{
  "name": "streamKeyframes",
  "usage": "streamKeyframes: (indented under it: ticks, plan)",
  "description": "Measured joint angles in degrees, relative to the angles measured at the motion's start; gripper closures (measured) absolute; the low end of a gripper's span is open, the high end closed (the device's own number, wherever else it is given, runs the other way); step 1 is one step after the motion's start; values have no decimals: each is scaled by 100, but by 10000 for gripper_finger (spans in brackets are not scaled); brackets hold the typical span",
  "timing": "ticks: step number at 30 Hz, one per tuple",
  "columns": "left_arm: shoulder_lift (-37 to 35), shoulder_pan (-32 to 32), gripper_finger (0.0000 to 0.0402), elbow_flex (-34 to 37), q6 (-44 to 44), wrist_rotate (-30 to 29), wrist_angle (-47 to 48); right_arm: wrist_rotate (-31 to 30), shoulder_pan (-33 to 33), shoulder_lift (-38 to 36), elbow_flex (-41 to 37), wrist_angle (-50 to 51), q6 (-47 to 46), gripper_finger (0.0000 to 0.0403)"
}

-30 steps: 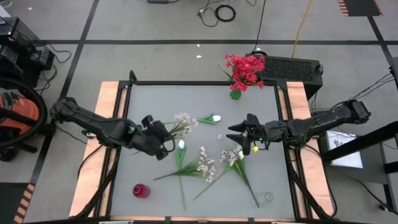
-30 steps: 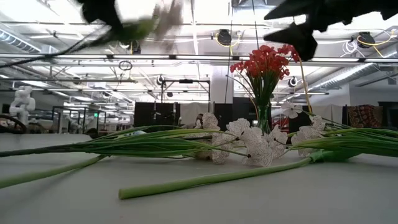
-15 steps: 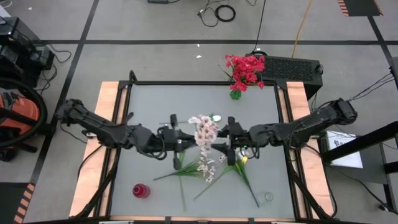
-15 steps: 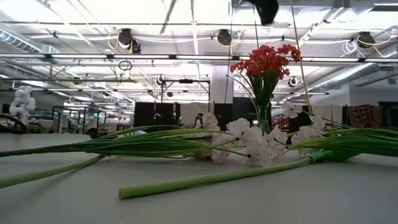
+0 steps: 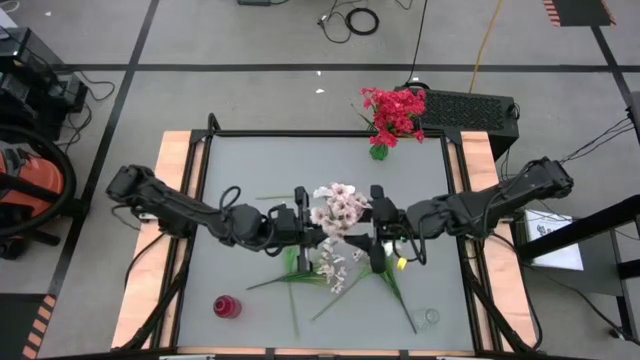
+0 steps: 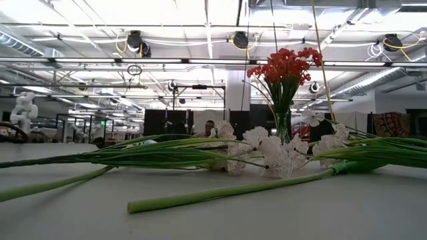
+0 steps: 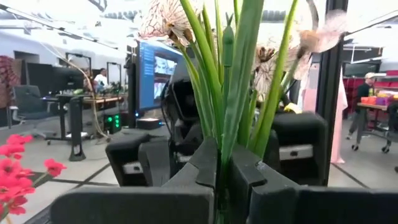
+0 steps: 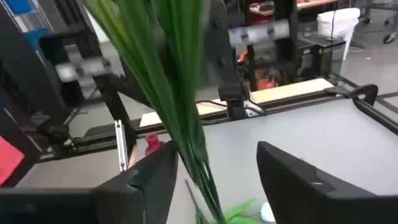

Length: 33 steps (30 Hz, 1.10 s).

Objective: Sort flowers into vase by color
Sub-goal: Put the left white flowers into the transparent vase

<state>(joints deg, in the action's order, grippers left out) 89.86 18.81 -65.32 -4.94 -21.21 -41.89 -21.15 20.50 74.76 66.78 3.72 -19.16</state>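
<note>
My left gripper [image 5: 303, 226] hangs over the middle of the table, shut on a pale pink-white spray flower [image 5: 336, 206]. Its blossoms stand up toward the high camera. My right gripper [image 5: 379, 240] faces it from the right and is open. The flower's green leaves [image 8: 186, 118] pass between its two fingers with a gap on each side. More flowers [image 5: 330, 268] lie flat on the table below, stems toward the near edge. Red flowers [image 5: 393, 108] stand in a green vase [image 5: 378, 152] at the far edge. Neither gripper shows in the low view. My left gripper pinches the spray's bunched green stem and leaves [image 7: 225, 155] between its two fingers, coming level from the table's left and lying across the stem. The flower is lifted clear and stands nearly upright, blossoms [image 7: 165, 22] above the fingers and the lower stem hanging below.
A small red vase [image 5: 227, 307] stands near the near left corner and a clear glass vase [image 5: 430, 318] near the near right corner. Long stems [image 6: 227, 192] and pale blossoms [image 6: 270, 153] cover the table's middle. Wooden rails [image 5: 172, 200] border both sides.
My left gripper has carried the spray toward the table's right and well up, tipping from pointing down to about level. The flower has swung from lying over to standing upright. My right gripper has risen and come toward the table's left, up to the flower.
</note>
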Motion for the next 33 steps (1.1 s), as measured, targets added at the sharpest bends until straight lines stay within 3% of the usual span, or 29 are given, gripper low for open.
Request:
streamKeyframes:
  ticks: [4, 10, 13, 19, 24, 28, 33]
  plan:
    - [94, -41, 389, 0, 8, 19, -201, 0, 25, -23, 2, 134, -65, 256]
    - [93, -55, 376, 0, 15, 102, -192, 76, 29, -324, 2, 659, -252, 386]
    - [92, -45, 332, -2, 171, 325, -4, 63, 30, -565, 2, 961, -568, 388]
    - [88, -36, 187, -2, 320, 258, 641, 23, 215, -1129, 2, 1853, -1331, 399]
    - [-179, 126, 88, -2, 439, 207, 1844, -75, 721, -1589, 2, 2308, -2048, 400]
    - [-547, 196, 55, -2, 817, 101, 3247, -191, 1351, -1774, 2, 2635, -2643, 401]
    - [-939, 283, 59, -4, 1348, -145, 4612, -840, 2390, -1787, 2, 2907, -3569, 402]
